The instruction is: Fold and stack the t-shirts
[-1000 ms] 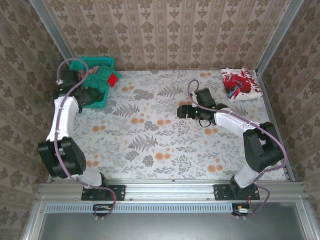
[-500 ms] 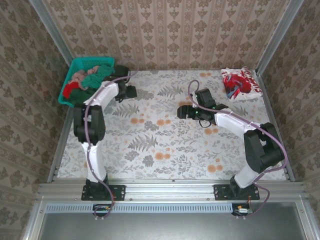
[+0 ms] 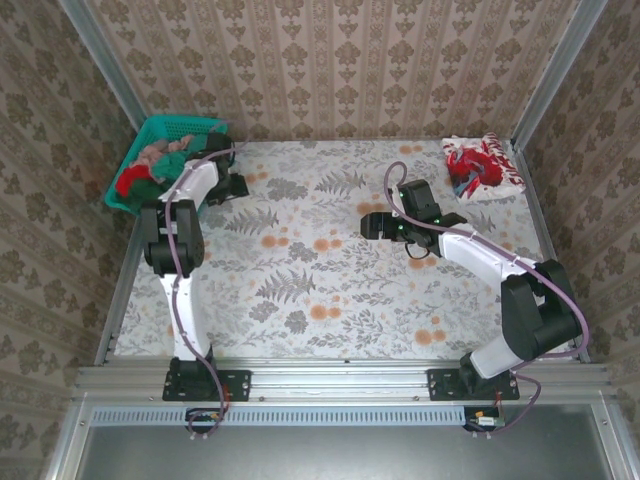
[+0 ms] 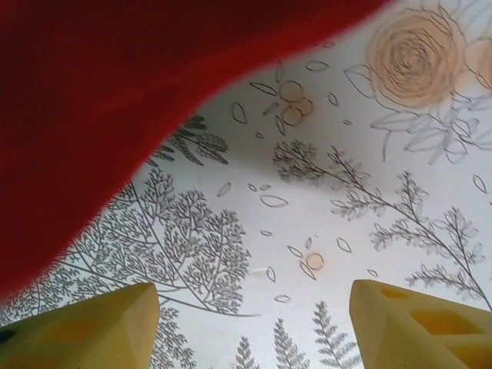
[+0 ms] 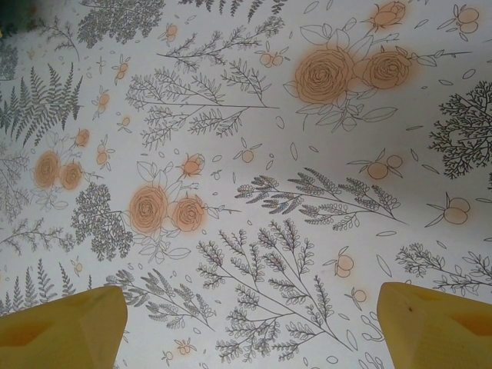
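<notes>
Since half a second ago my left arm has pulled in nearer the basket [image 3: 150, 127], which has slid left. My left gripper [image 4: 250, 298] is spread wide and empty, with a blurred red shirt [image 4: 92, 100] beside it. The heaped t-shirts [image 3: 158, 163] are soft, light and floppy, so I'd pinch a bunched fold. My right gripper [image 5: 250, 298] gapes, empty, over the tablecloth [image 5: 254, 192]. The red-and-white shirt [image 3: 482, 166] lies far right.
</notes>
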